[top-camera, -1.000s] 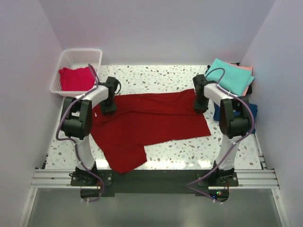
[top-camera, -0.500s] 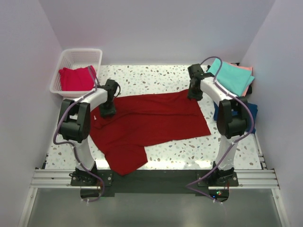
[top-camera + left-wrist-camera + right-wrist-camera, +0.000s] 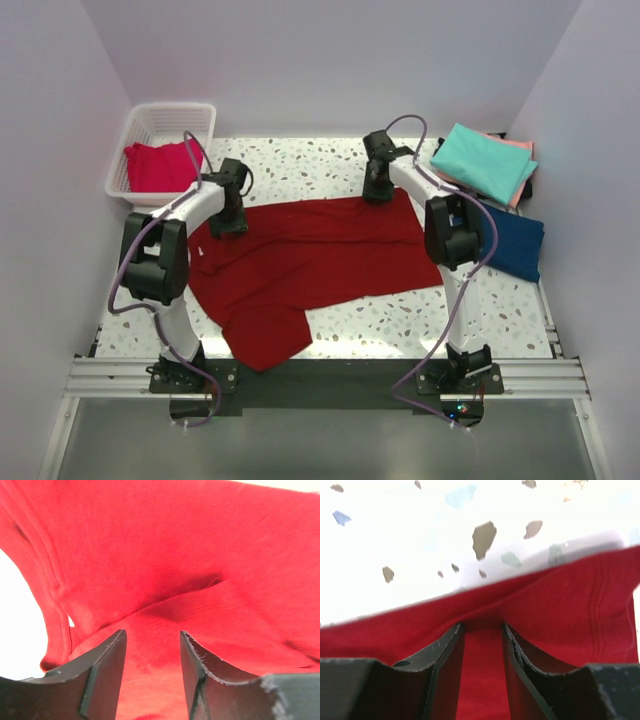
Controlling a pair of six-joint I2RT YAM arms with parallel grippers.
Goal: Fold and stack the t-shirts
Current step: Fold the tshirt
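While flat — dark red t-shirt point(image 3: 320, 250) between basket point(image 3: 165, 120), stack point(image 3: 487, 163).

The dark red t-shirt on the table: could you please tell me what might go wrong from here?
1. The right gripper straddles a pucker at the far hem of the dark red t-shirt; closing there, it may catch only the edge and slip off.
2. The left gripper stands open over creased cloth, so it may pinch extra layers and skew the fold.
3. The shirt's near corner lies close to the table edge and could slide off if dragged.
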